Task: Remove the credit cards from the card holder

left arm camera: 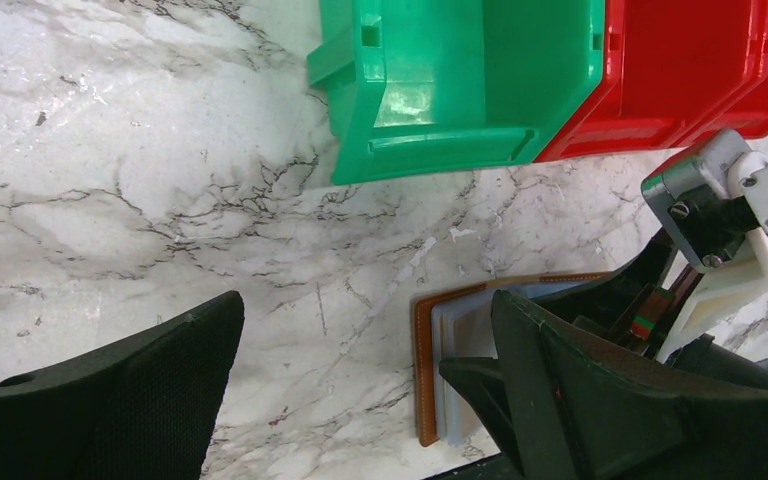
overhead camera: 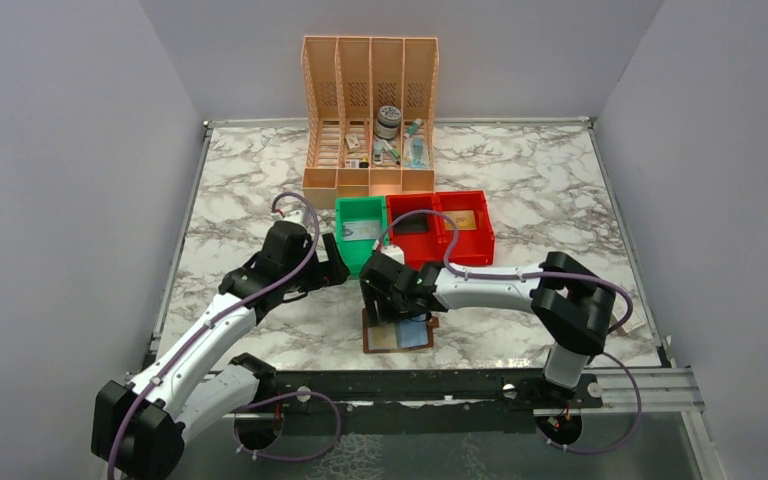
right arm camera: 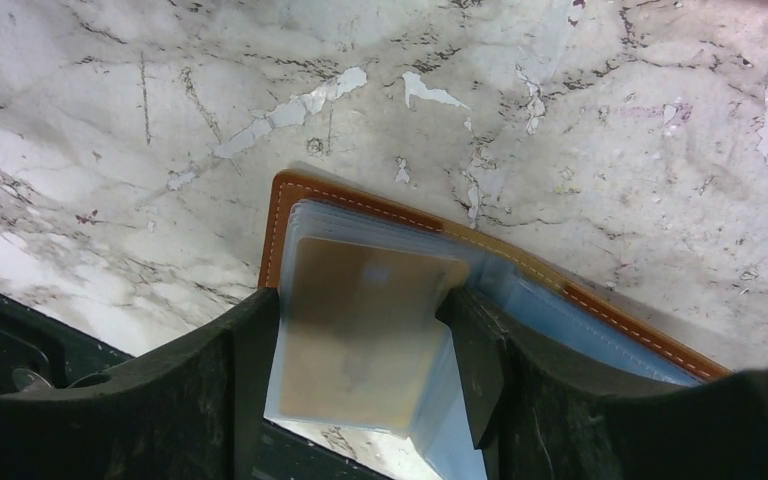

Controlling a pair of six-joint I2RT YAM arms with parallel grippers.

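The brown card holder [overhead camera: 385,341] lies open at the middle of the bench's [overhead camera: 250,180] near edge. The right fingers [right arm camera: 210,400] are closing on a tan credit card [right arm camera: 370,330], in its clear sleeve, from both sides. The left fingers [left arm camera: 110,400] hang spread wide just beside the holder, near the green bin [left arm camera: 440,80].

Lab cell: grey partition walls [overhead camera: 60,150], marble-print table [overhead camera: 560,180]
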